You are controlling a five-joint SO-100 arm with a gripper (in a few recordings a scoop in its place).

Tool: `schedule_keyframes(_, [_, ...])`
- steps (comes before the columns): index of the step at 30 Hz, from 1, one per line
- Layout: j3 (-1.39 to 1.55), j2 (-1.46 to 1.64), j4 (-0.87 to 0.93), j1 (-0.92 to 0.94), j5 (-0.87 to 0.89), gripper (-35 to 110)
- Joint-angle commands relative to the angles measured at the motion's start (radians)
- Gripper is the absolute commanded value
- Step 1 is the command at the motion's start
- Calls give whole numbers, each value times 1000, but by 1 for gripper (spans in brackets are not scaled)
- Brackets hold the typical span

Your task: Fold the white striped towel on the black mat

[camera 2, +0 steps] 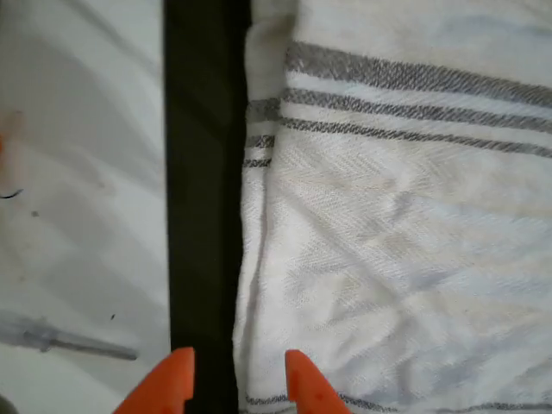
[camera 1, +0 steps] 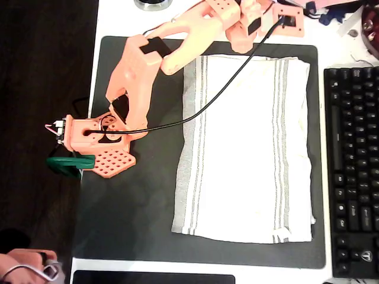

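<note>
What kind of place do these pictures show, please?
Probably a home or office desk used as a robot workbench: a black keyboard beside the black mat, on which the white striped towel lies, all on a white tabletop.

Pincer (camera 2: 235, 379): orange tips hanging parted over the towel's edge | white striped towel (camera 2: 405, 233): lying on black mat (camera 2: 203, 216) | surface (camera 2: 78, 172): showing at left.
</note>
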Motion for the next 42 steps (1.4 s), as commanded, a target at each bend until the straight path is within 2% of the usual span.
schedule_keyframes(1, [-67, -28, 12, -6, 9, 15])
schedule_keyframes(13, [-218, -196, 44, -5, 6, 15])
schedule_keyframes(26, [-164, -249, -11, -3, 5, 14])
schedule_keyframes(42, [-114, -258, -37, -26, 3, 3])
